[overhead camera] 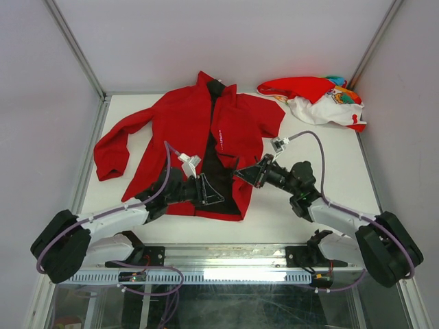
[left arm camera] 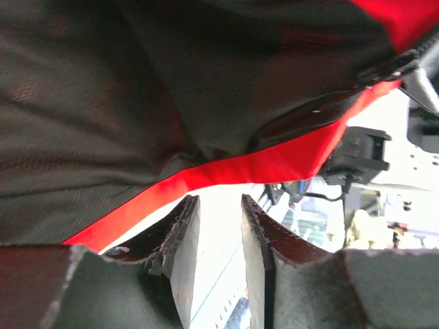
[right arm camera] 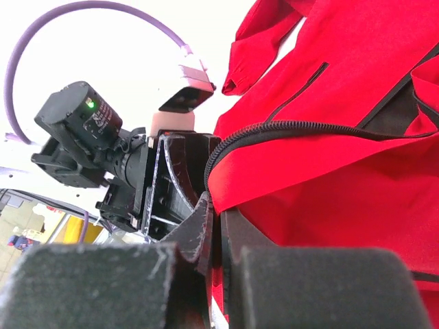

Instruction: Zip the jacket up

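Top external view gives us the jacket (overhead camera: 185, 120) lying face up on the white table (overhead camera: 322, 171). Its collar is at the far side and its 2 sleeves are spread. The front is open, so the black lining (overhead camera: 218, 164) shows as a wedge down the middle. A smaller red-and-white garment (overhead camera: 319, 99) is bunched at the far right corner, close beside it.

Both arms reach in to the lower part of the opening. The left gripper (overhead camera: 209, 192) is at the hem by the left front edge, and the right gripper (overhead camera: 241, 175) is at the edge of the right front panel. The 2 are near each other.

From the left wrist we see its 2 fingers (left arm camera: 182, 240) standing apart with a bright gap between them. The red hem and dark lining hang just above the tips, and we cannot tell whether either finger touches the cloth.

From the right wrist we see the jaws drawn together, with red fabric of the front edge pinched at their tips. The black zipper teeth (right arm camera: 288, 125) curve away along that edge — raised in a loop. A dark pocket zip (right arm camera: 298, 92) slants across the red panel beyond.
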Action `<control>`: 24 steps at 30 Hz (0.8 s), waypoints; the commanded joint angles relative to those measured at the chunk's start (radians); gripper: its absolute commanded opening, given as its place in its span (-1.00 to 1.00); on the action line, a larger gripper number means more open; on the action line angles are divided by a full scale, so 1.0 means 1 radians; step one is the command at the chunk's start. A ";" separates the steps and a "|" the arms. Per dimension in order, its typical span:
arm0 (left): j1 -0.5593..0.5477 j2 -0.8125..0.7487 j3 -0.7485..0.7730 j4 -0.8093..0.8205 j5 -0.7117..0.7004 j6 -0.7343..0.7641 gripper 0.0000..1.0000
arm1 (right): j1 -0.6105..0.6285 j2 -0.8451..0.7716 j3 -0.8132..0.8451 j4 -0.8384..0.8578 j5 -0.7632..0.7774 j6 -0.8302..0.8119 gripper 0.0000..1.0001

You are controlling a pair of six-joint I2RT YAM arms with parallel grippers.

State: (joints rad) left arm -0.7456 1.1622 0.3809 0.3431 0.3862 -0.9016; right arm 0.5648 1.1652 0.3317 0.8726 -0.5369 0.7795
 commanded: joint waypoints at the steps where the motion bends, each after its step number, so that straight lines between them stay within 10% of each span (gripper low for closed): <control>1: -0.007 -0.087 0.153 -0.429 -0.179 0.198 -0.32 | -0.006 -0.074 0.024 -0.059 0.054 -0.061 -1.00; 11: -0.002 0.016 0.345 -0.975 -0.474 0.268 0.10 | -0.005 -0.086 -0.009 -0.087 0.011 -0.092 -1.00; 24: 0.092 0.276 0.462 -1.082 -0.533 0.322 0.29 | -0.006 -0.072 -0.071 0.051 -0.067 -0.079 -1.00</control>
State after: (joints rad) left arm -0.6582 1.3865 0.7815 -0.7181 -0.1162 -0.6186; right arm 0.5625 1.0962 0.2665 0.8040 -0.5705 0.7074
